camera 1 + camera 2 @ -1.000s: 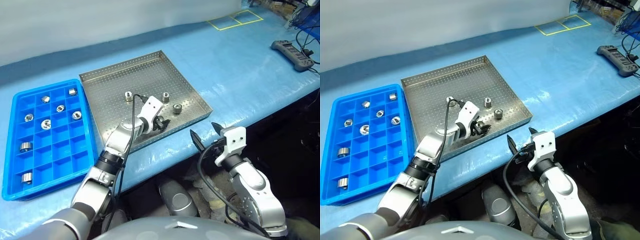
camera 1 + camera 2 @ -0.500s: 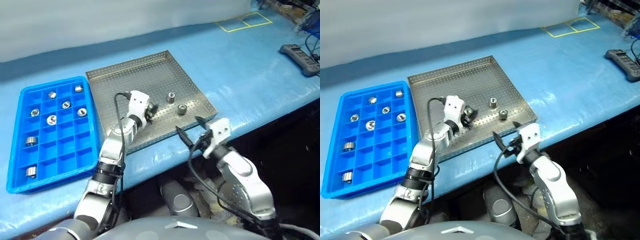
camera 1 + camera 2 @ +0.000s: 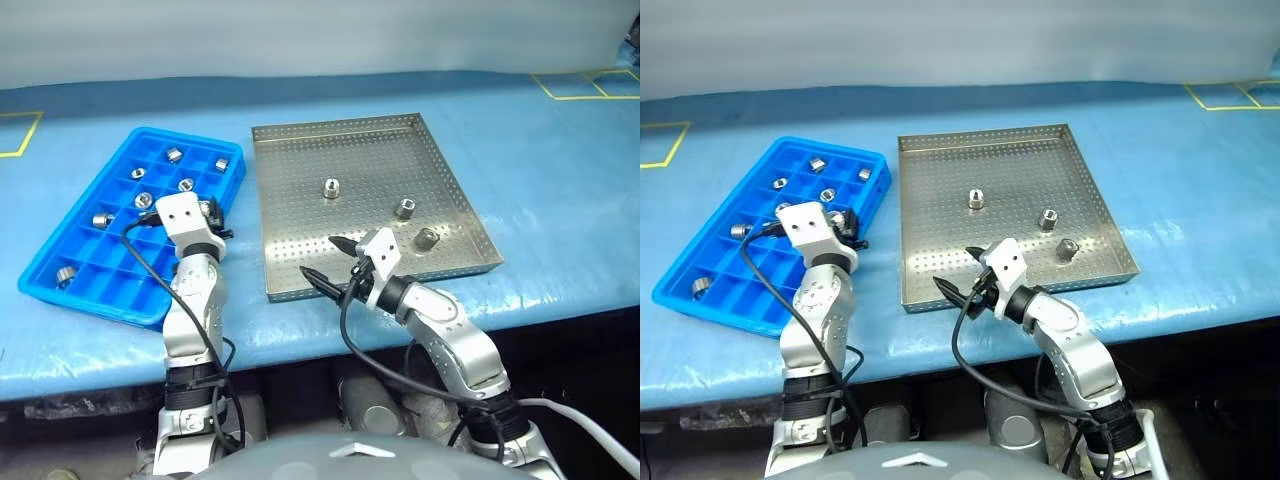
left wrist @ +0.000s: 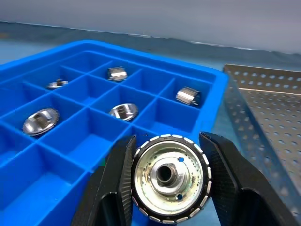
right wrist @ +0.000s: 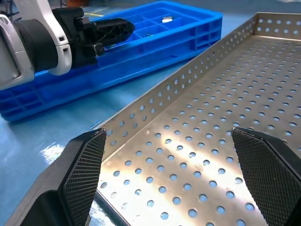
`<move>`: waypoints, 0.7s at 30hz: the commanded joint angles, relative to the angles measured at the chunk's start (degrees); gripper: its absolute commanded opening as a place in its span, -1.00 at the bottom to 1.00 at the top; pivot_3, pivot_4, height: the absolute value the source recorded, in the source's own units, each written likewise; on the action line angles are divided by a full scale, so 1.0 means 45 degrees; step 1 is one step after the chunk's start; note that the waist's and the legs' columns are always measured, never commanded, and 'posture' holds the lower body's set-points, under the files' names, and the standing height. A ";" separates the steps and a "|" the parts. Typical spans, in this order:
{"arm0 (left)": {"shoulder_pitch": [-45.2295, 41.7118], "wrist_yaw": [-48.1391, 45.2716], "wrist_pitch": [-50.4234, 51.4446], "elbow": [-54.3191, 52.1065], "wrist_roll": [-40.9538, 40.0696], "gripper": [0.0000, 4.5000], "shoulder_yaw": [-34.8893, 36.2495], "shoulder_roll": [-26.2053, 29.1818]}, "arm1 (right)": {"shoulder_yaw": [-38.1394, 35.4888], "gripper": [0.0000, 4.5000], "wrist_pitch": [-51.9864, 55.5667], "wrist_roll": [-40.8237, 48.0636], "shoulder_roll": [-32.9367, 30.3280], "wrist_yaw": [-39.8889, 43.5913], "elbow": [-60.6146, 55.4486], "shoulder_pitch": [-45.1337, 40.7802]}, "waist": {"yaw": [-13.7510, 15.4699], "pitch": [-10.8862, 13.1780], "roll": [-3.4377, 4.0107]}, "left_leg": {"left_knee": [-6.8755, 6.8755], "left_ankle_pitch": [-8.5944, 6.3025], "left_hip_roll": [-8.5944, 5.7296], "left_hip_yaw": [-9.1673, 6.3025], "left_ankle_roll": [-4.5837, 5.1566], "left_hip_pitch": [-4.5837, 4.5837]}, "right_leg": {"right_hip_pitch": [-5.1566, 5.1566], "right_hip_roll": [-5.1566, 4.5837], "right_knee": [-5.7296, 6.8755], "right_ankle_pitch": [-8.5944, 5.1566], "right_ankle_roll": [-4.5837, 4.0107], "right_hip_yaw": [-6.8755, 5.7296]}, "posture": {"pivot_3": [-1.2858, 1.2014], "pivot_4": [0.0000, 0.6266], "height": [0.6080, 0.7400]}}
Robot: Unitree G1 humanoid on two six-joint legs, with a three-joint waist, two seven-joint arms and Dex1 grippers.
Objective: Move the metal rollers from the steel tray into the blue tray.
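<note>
My left gripper [image 3: 212, 218] is shut on a metal roller [image 4: 170, 176] and hangs over the right side of the blue tray [image 3: 110, 272], near its rim. Several rollers [image 3: 186, 184] lie in the tray's compartments. To the right of it, the steel tray [image 3: 330, 240] holds three rollers [image 3: 330, 187] [image 3: 405, 209] [image 3: 427, 239]. My right gripper [image 3: 322, 256] stands open and empty over the steel tray's near left corner, its fingers [image 5: 80, 174] spread wide. The right wrist view shows my left gripper [image 5: 108, 30] beside the blue tray.
Both trays rest on a blue tablecloth [image 3: 560, 200]. Yellow tape marks lie at the far right [image 3: 590, 85] and far left [image 3: 15, 135]. The table's front edge [image 3: 560, 310] runs just below the trays.
The camera has swung left. My left gripper carried a roller out of the steel tray and left to the blue tray. My right gripper moved left over the steel tray's near edge.
</note>
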 commanded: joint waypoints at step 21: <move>-0.1341 0.0765 0.0274 0.0676 0.0018 -0.17 0.1441 0.1305 | -0.0008 1.00 -0.0095 0.0058 0.0076 -0.0047 -0.0230 0.0093 | 0.0859 0.0009 -0.0027 | 0.0047 0.0001 -0.0021 -0.0002 -0.0001 -0.0038 | 0.0007 -0.0025 -0.0018 0.0005 0.0004 -0.0010 | 0.03 -0.52 1.00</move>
